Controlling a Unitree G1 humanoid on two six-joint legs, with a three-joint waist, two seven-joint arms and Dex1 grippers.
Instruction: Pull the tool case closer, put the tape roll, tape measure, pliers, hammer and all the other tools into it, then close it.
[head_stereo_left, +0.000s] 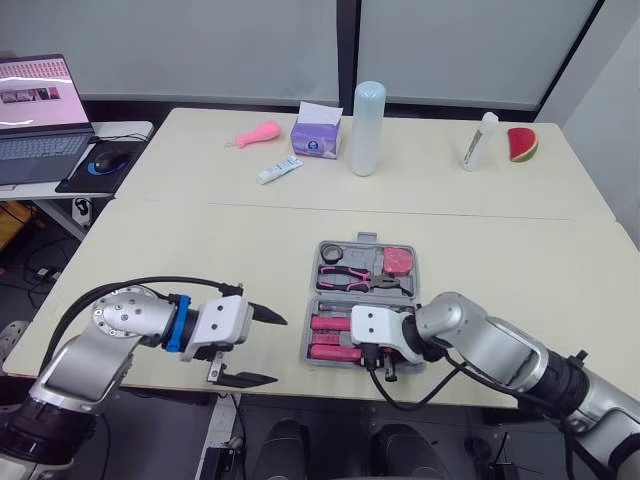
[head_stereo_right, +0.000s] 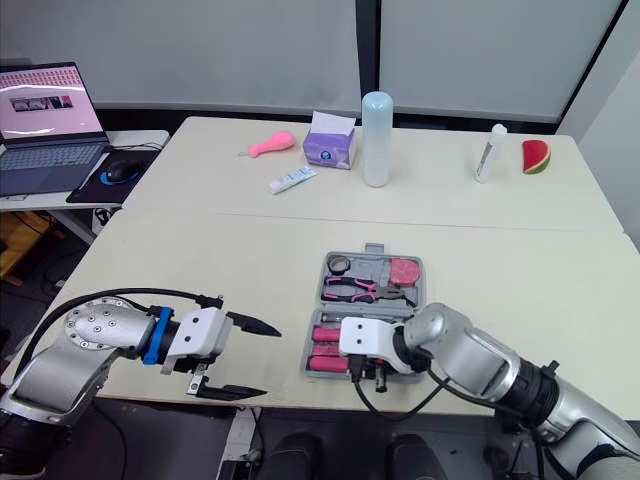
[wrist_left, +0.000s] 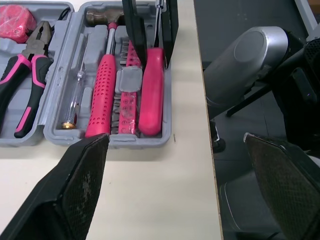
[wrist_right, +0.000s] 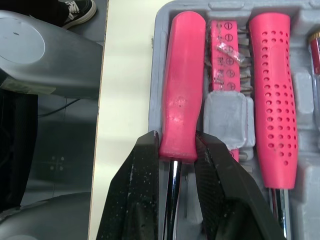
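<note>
The grey tool case (head_stereo_left: 366, 294) lies open on the worktop (head_stereo_left: 200, 250) close to its front edge, a little right of the middle, with the lid half on the far side and the base half toward the front edge. The far half holds the tape roll (head_stereo_left: 331, 251) in its left corner, the pink-handled pliers (head_stereo_left: 345, 277) lying across just in front of it, and the red tape measure (head_stereo_left: 398, 259) in the right corner. The front half holds the hammer (wrist_left: 100, 92) with its perforated pink grip, a pink bit holder (wrist_right: 225, 55) beside it, and a screwdriver (wrist_right: 181, 85) with a smooth pink handle in the slot nearest the front edge. The right end effector (wrist_right: 176, 150) reaches into that front half and is slightly open around the screwdriver where the handle meets the metal shaft, one black finger on each side. The left end effector (head_stereo_left: 278, 350) hovers over the front edge of the worktop, left of the case and apart from it, released, its two fingers spread wide. Along the far edge stand a purple tissue pack (head_stereo_left: 317, 135), a tall white bottle (head_stereo_left: 367, 128) and a watermelon slice (head_stereo_left: 522, 144).
</note>
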